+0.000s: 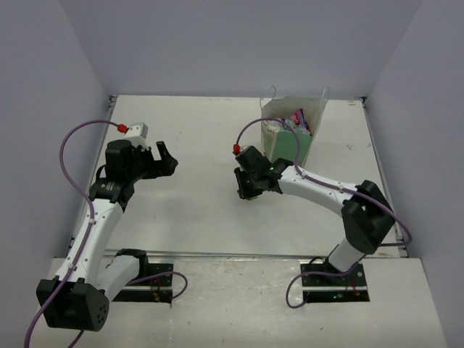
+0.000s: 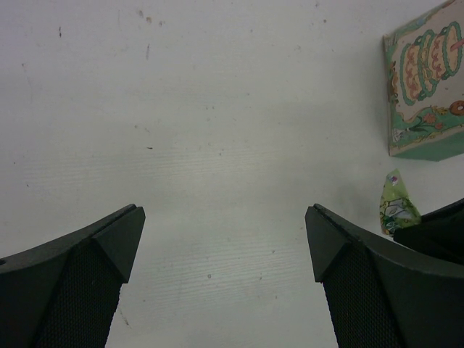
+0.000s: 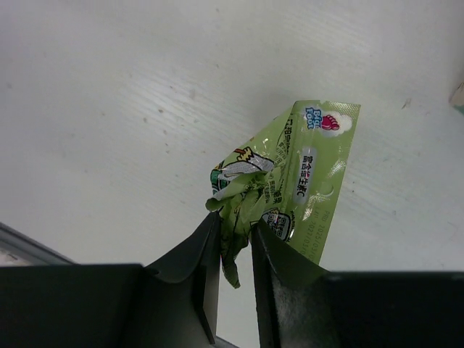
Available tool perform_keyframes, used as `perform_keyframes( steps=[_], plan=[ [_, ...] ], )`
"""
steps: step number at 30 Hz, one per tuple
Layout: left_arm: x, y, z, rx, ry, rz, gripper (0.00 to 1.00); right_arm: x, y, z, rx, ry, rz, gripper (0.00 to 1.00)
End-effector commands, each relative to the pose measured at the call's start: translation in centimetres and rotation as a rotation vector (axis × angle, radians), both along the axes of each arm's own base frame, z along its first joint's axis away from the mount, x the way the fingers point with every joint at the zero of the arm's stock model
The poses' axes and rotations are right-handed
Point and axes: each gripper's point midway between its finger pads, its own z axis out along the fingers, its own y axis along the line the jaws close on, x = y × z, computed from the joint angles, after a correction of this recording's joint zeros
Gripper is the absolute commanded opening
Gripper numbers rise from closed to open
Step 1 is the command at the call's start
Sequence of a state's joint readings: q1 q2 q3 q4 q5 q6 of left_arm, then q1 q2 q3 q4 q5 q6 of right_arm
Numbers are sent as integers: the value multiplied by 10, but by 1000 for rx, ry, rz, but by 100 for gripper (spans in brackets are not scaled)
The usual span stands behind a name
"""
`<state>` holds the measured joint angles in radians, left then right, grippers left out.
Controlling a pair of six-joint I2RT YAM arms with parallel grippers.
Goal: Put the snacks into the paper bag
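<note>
Left pincer (image 1: 164, 158) hovers over the white tabletop (image 1: 196, 217), its fingers spread wide. At centre, the right pincer (image 3: 234, 233) is clamped on a crumpled green packet (image 3: 304, 174) (foil bunched between the tips), near the front of the mint paper bag (image 1: 286, 148), where a purple pouch (image 1: 298, 118) and seemingly other snacks sit inside.

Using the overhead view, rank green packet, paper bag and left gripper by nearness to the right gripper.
1. Green packet: pinched in the right gripper, shown by its wrist camera.
2. Paper bag: just behind it, rightward.
3. Left gripper: far over on the left.
</note>
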<state>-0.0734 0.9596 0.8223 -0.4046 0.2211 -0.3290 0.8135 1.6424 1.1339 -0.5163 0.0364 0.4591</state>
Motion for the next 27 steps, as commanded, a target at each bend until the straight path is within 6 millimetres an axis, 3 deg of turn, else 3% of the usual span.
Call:
perform_keyframes(
  steps=[1, 5, 9, 15, 23, 25, 27],
  plan=[
    [4, -2, 11, 10, -57, -22, 100, 18, 8, 64, 55, -136, 11, 20],
    [4, -2, 11, 9, -58, -23, 100, 31, 6, 107, 80, -219, 3, 20],
    [4, -2, 11, 9, -57, -23, 100, 42, 1, 167, 182, -313, -23, 22],
    [4, -4, 9, 6, -49, -31, 100, 72, -35, 235, 259, -420, -111, 22],
    [4, -3, 8, 9, -48, -30, 100, 121, -92, 296, 309, -541, -259, 22],
    [5, -3, 8, 11, -47, -31, 100, 136, -110, 300, 306, -549, -320, 22],
    [5, -3, 8, 13, -48, -30, 100, 148, -113, 300, 319, -539, -327, 22]
  ],
)
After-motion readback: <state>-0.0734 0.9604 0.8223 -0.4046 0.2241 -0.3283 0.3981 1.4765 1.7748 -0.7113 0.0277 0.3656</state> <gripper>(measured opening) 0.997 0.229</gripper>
